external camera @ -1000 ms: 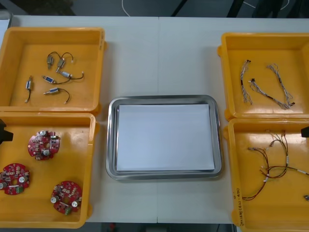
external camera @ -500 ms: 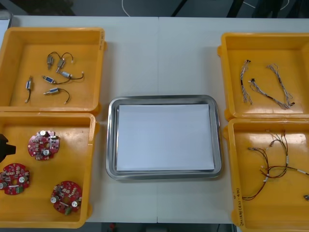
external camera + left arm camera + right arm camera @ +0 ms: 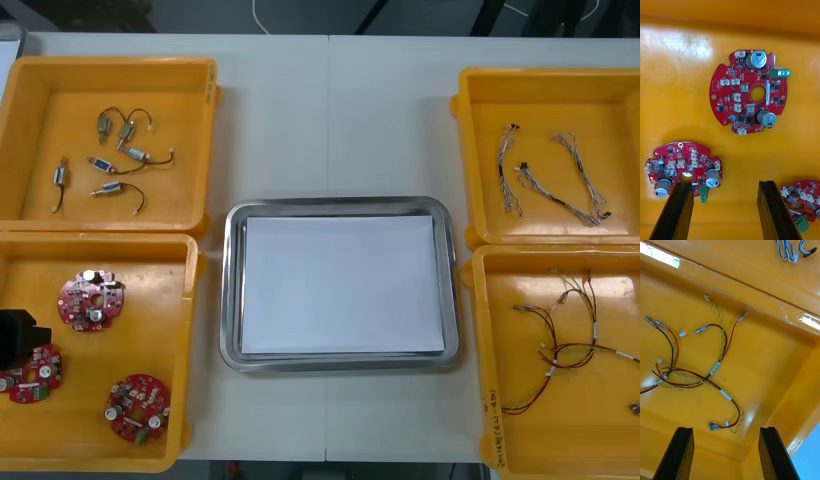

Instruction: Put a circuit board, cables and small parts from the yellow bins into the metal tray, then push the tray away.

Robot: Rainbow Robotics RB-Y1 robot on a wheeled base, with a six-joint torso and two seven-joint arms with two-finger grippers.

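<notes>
Three round red circuit boards (image 3: 91,300) (image 3: 30,368) (image 3: 137,405) lie in the near-left yellow bin (image 3: 160,260). My left gripper (image 3: 15,337) hangs over that bin's left side, just above the leftmost board. In the left wrist view the left gripper (image 3: 724,213) is open, one board (image 3: 748,92) ahead of the fingers and two more boards (image 3: 681,172) (image 3: 801,193) beside the fingertips. My right gripper (image 3: 726,455) is open above the red, yellow and black cables (image 3: 696,363) in the near-right bin (image 3: 490,300). The metal tray (image 3: 232,290) sits in the middle, white inside.
Small metal parts (image 3: 115,160) with short leads lie in the far-left bin (image 3: 190,100). Twisted blue and white cables (image 3: 550,180) lie in the far-right bin (image 3: 470,150). Bare table runs between the bins beyond the tray.
My left gripper has come further in from the left edge, toward the near side of the bin, onto the leftmost board. The right gripper's tip has left the front view's right edge.
</notes>
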